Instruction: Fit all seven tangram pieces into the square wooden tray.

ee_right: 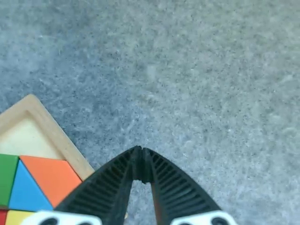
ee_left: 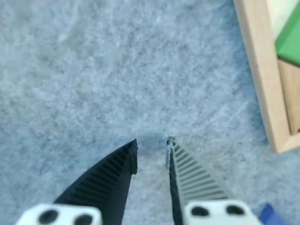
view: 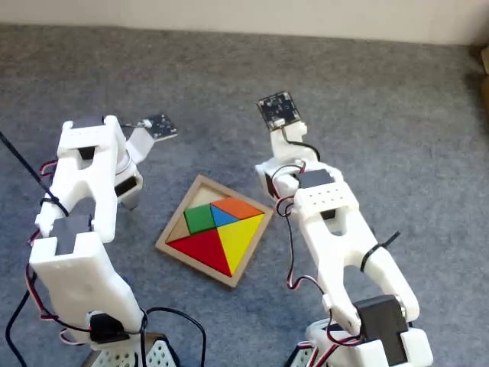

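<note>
The square wooden tray (view: 191, 262) lies tilted like a diamond on the grey carpet between the two arms. Inside it are a red triangle (view: 202, 246), a yellow triangle (view: 238, 235), a green square (view: 199, 219), a small blue triangle (view: 222, 217) and an orange piece (view: 238, 206). My left gripper (ee_left: 152, 143) stands open just over bare carpet, with nothing between its fingers; the tray's rim (ee_left: 260, 79) and the green piece (ee_left: 290, 40) lie beside it. My right gripper (ee_right: 140, 153) is shut and empty, near the tray's corner (ee_right: 33, 101) and the orange piece (ee_right: 51, 176).
Pale wood-coloured areas (view: 199, 193) fill the tray's far corner and left side; whether they are pieces or bare floor I cannot tell. Grey carpet surrounds the tray. A wall edge runs along the back of the high view.
</note>
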